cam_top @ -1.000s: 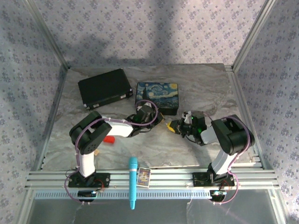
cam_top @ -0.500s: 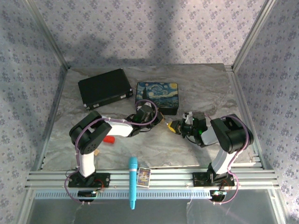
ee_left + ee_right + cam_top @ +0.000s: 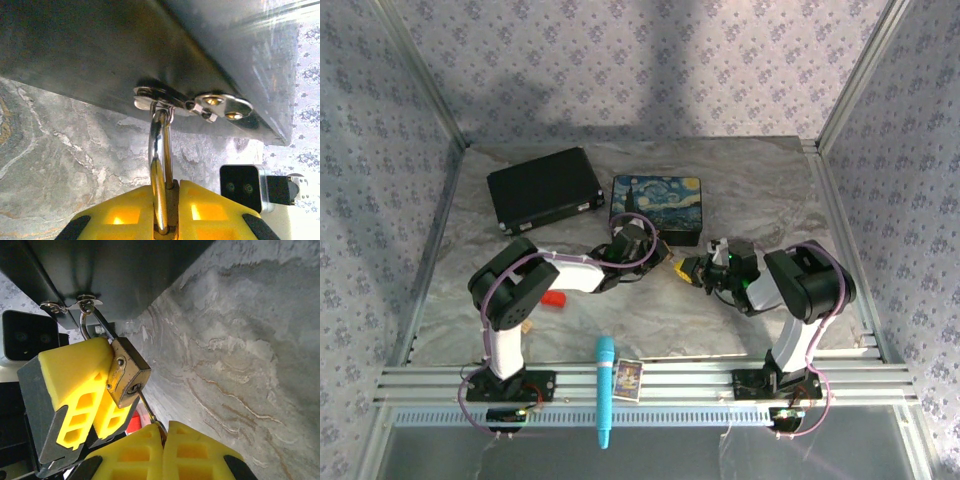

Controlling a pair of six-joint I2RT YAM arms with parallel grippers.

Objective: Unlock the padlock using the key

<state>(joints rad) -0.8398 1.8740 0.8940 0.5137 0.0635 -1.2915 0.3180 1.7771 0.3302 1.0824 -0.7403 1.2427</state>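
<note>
The grey marbled counter (image 3: pixel 750 190) carries the painted box (image 3: pixel 655 200). The left end effector (image 3: pixel 169 200) is clenched on the brass padlock (image 3: pixel 127 374), which hangs at the box's side wall with its shackle (image 3: pixel 159 160) passed through the hasp (image 3: pixel 200 102). The right end effector (image 3: pixel 162 437) is clamped on the key (image 3: pixel 148 410), whose blade reaches the padlock's keyhole.

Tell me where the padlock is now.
In the right wrist view, the padlock hangs from the hasp on the painted box's near side, with the left gripper clamped on it and the right gripper holding the key below.
</note>
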